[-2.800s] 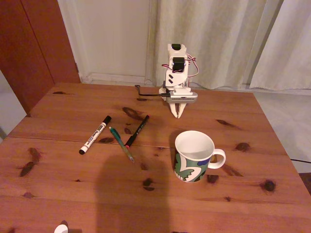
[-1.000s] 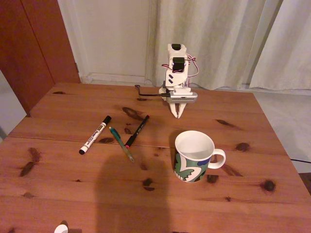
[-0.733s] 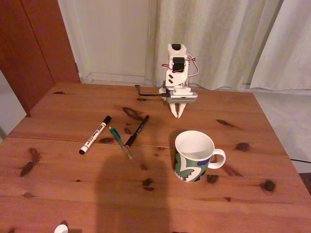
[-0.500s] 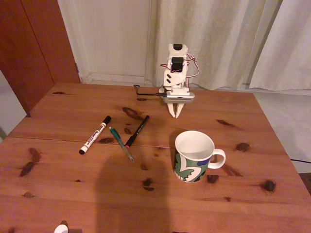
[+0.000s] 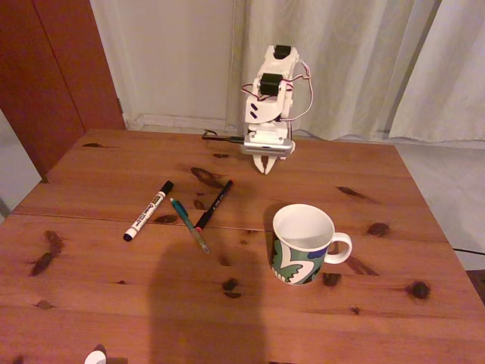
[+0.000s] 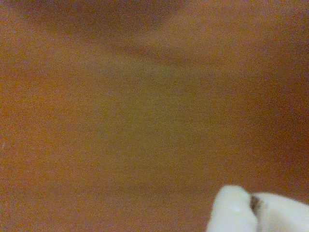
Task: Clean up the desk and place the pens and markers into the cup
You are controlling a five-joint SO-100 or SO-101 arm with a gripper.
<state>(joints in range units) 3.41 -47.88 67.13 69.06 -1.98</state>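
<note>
Since half a second ago the arm (image 5: 270,98) has lifted and swung a little to the left in the fixed view, so its claw (image 5: 266,165) now hangs higher above the far part of the desk (image 5: 114,296); pens, marker and cup lie exactly where they did.

Nearest, at the front edge on the left, a small white object (image 5: 94,357) pokes into the fixed view; too little of it shows to say what it is. A broad shadow falls across the near planks.

Right of centre stands the cup (image 5: 304,244), upright, white inside, green and blue leaf pattern outside, handle pointing right.

Left of the cup, well apart from it, lie the three sticks, all flat on the wood. The marker (image 5: 148,210) is leftmost, white barrel, black cap at its far end. The green pen (image 5: 189,224) is in the middle, slanting the other way. The black pen (image 5: 214,205) is on the right, red end nearest; that end comes very close to the green pen, contact not resolvable.

Farther back, the claw points down, fingers pressed together, nothing between them. In the wrist view the two white fingertips (image 6: 231,211) meet at the lower right over blurred wood.

Behind the desk: pale curtains (image 5: 364,61), a white wall, a dark red door (image 5: 53,68) at left.
</note>
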